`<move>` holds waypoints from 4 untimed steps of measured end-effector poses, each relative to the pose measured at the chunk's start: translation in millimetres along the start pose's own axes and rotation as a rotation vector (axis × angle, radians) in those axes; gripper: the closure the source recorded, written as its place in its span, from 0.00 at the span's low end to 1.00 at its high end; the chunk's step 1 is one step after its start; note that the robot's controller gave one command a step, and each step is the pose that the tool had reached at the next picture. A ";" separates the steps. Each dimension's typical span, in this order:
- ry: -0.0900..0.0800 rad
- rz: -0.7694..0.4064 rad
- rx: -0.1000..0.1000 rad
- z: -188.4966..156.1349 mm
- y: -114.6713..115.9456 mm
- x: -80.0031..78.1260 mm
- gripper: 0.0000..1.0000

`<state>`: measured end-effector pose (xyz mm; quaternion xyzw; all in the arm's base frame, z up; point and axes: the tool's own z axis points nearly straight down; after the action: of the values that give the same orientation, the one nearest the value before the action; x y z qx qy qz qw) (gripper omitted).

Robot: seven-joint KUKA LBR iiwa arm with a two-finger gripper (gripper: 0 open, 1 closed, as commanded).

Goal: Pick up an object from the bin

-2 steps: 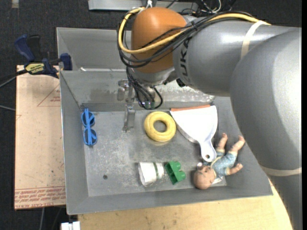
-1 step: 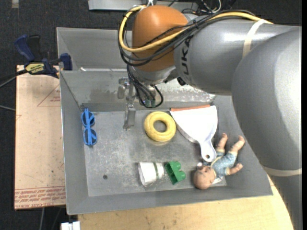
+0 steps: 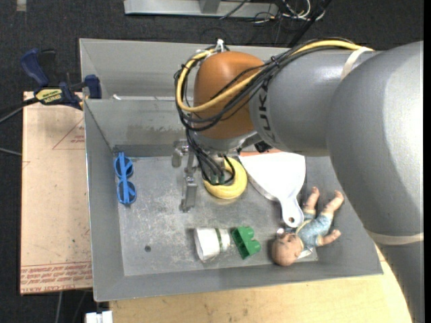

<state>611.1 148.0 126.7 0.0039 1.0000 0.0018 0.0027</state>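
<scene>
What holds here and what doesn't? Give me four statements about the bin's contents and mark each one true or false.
1. Blue sunglasses lie at the left side of the bin. True.
2. The doll lies in the far left corner. False: it lies near right, by the white scoop.
3. The green block lies beside the white cylinder. True.
4. The yellow ring rests on the doll. False: it lies mid-bin by the end effector, apart from the doll.

Nearest me, a yellow ring (image 3: 232,188) is lying flat on the bin's (image 3: 155,227) floor near the middle, its upper part sitting hidden beneath me, just beside a white scoop (image 3: 277,173).
</scene>
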 end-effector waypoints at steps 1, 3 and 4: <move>0.021 -0.020 0.003 11.0 -36.5 6.4 0.00; 0.009 -0.038 -0.002 21.8 -87.4 26.6 0.00; -0.001 -0.012 0.003 34.3 -126.2 30.3 0.00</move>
<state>580.1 22.1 91.8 -0.0023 1.0000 0.0005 0.0034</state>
